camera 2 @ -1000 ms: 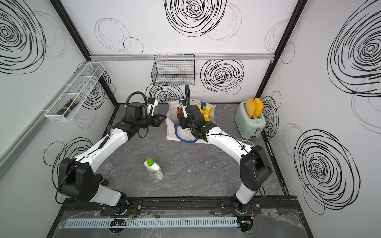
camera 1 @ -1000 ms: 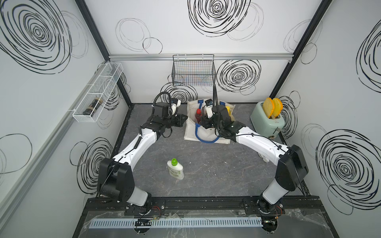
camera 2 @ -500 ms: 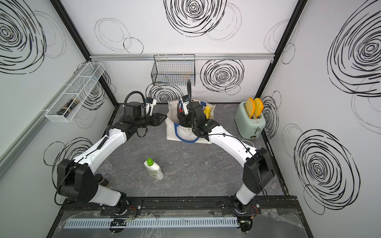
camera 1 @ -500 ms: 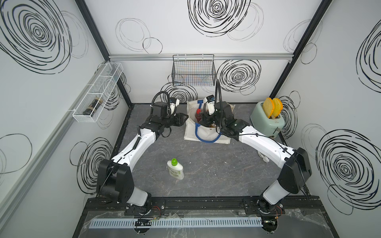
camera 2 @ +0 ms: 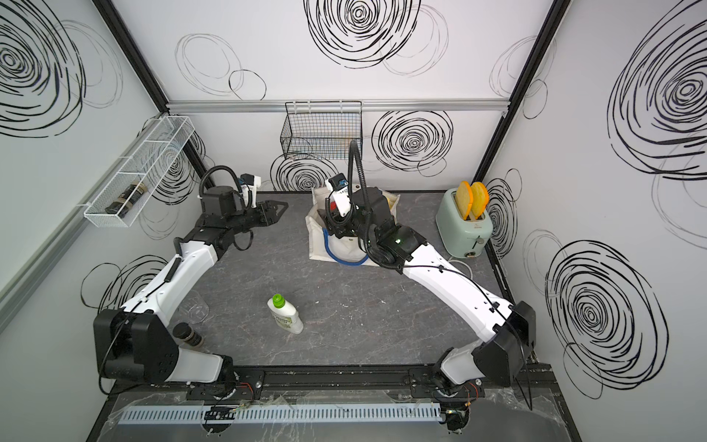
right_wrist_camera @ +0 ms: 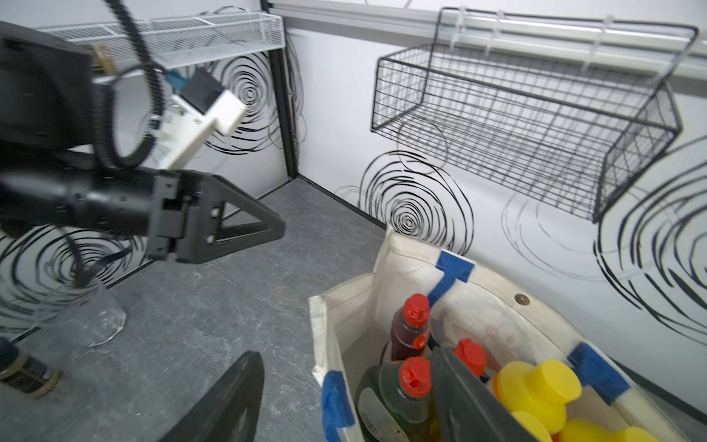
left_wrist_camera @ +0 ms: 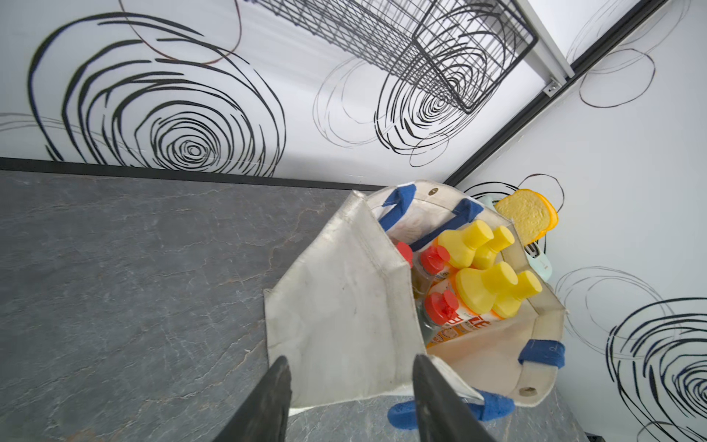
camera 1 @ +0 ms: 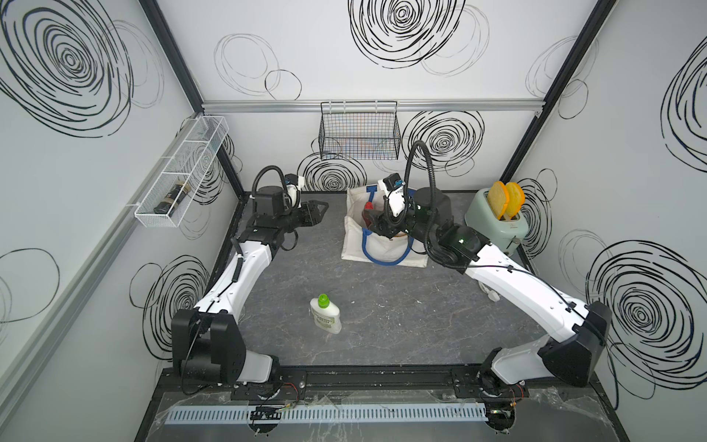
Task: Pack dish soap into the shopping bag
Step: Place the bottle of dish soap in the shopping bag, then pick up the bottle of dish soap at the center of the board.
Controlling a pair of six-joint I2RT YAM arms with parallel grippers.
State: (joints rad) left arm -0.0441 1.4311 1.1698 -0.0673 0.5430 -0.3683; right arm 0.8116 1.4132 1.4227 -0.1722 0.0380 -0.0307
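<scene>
- Canvas shopping bag (left_wrist_camera: 344, 298) lies just ahead of the left gripper (left_wrist_camera: 350, 361) and under the right gripper (right_wrist_camera: 346, 356), both parted and empty.
- White bottle (camera 1: 326, 314) (green cap) stands much nearer the arm bases; probably light, slick, stiff: pinch its waist.

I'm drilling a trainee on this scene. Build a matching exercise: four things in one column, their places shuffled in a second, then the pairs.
1. white green-capped bottle
2. yellow-capped bottles
3. toast slices
4. black wire basket

A. in the toaster
B. hung on the back wall
C. inside the shopping bag
D. on the table, outside the bag

Pairs: 1-D, 2-C, 3-A, 4-B.
</scene>
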